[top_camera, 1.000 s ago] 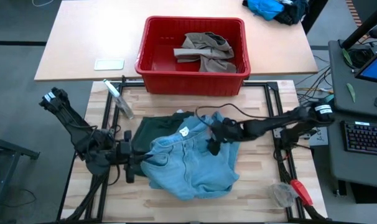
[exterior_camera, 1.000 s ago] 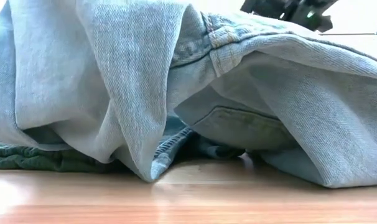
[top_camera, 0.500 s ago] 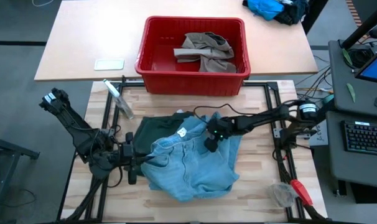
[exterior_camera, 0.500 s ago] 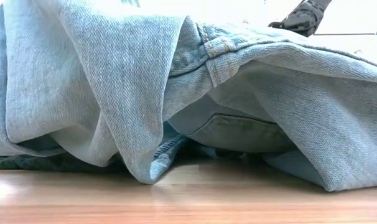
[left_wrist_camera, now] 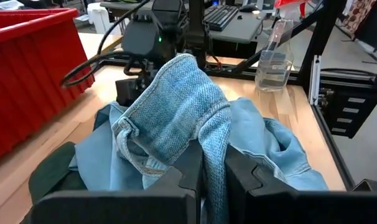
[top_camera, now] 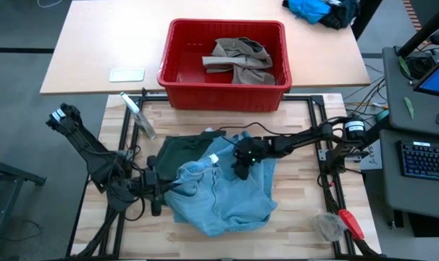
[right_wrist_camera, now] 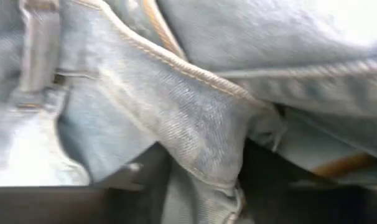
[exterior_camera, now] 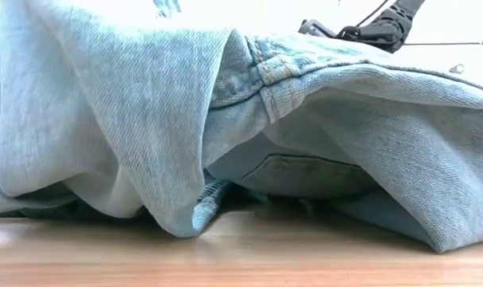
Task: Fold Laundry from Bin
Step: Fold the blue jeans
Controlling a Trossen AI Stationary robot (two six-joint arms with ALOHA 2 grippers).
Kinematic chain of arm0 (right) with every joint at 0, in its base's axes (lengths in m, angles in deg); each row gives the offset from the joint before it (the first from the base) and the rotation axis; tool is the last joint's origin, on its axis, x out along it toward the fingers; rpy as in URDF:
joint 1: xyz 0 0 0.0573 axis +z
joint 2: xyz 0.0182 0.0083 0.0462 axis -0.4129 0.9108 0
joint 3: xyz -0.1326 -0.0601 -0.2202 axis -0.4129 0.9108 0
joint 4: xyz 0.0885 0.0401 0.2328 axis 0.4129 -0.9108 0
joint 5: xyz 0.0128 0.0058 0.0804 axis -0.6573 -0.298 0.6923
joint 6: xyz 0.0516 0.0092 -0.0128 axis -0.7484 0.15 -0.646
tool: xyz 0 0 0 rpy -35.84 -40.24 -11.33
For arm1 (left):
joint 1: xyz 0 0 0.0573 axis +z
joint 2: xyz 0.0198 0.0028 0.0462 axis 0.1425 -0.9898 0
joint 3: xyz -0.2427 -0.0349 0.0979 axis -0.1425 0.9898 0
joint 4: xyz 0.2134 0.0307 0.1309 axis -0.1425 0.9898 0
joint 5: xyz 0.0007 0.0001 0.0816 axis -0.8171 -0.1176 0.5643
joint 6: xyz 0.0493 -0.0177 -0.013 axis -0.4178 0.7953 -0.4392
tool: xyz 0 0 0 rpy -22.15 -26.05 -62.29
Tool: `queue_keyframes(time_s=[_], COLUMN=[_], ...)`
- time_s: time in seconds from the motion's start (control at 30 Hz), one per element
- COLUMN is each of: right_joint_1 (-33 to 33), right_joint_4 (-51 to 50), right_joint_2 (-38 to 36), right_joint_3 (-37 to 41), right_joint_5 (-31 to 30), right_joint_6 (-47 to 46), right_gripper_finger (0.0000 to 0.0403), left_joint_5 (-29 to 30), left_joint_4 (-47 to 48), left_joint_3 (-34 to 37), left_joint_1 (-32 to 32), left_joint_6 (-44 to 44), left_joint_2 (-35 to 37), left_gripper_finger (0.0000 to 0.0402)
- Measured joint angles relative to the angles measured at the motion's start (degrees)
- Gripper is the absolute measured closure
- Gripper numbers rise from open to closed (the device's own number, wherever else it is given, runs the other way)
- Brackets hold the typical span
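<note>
Seen from overhead, a wooden table point(top_camera: 292, 217) sits inside a black frame, with a paler tabletop point(top_camera: 96, 51) butted against its far edge. At the left, a clear spray bottle point(top_camera: 138, 116) stands near the far left corner of the wood.

The left arm reaches in from the left edge. Its left gripper point(top_camera: 158, 193) is raised at the near left side of a rumpled heap of light blue denim trousers point(top_camera: 227, 196). From that arm's wrist camera, its two dark fingers point(left_wrist_camera: 188, 171) are pressed together with a fold of the denim point(left_wrist_camera: 182, 112) pinched between them (the cloth rises in a hump just past the fingertips).

The trousers cover the middle of the wooden table. Under their far left edge lie dark green shorts point(top_camera: 182, 151), partly covered. From table height the denim point(exterior_camera: 321, 143) fills nearly the whole picture, draped in heavy folds down to the wood.

Farther back, in the middle of the paler tabletop, stands the red bin point(top_camera: 177, 72). A khaki-taupe piece point(top_camera: 237, 59) lies crumpled inside it, toward its right side.

The right arm stretches in from the right edge. Its right gripper point(top_camera: 243, 156) is down on the far side of the denim heap. Its wrist camera shows the waistband seam point(right_wrist_camera: 201, 93) bunched between its dark fingers point(right_wrist_camera: 145, 174), which have closed partway onto the cloth.

At the near right corner stands a clear bottle with a red top.
</note>
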Motion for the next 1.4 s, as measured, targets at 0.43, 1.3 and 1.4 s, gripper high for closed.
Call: queue_keyframes(time_s=[0.43, 1.3, 1.4], right_joint_1=[6.72, 27.79, 27.79], right_joint_4=[0.05, -18.47, -23.78], right_joint_2=[-12.52, -40.69, -37.6], right_joint_3=[0.02, -25.56, -34.11], right_joint_5=[-0.36, -46.44, -58.95], right_joint_6=[0.13, 25.38, 26.82], right_gripper_finger=[0.0388, 0.039, 0.039], left_joint_5=[3.83, 14.67, 10.74], left_joint_4=[0.28, -0.01, -0.24], left_joint_3=[-0.28, -30.46, -35.76], left_joint_1=[0.02, 5.71, 9.98], left_joint_6=[-1.29, -54.62, -59.18], left_joint_2=[-0.79, -0.88, -1.04], left_gripper_finger=[0.039, 0.0386, 0.0379])
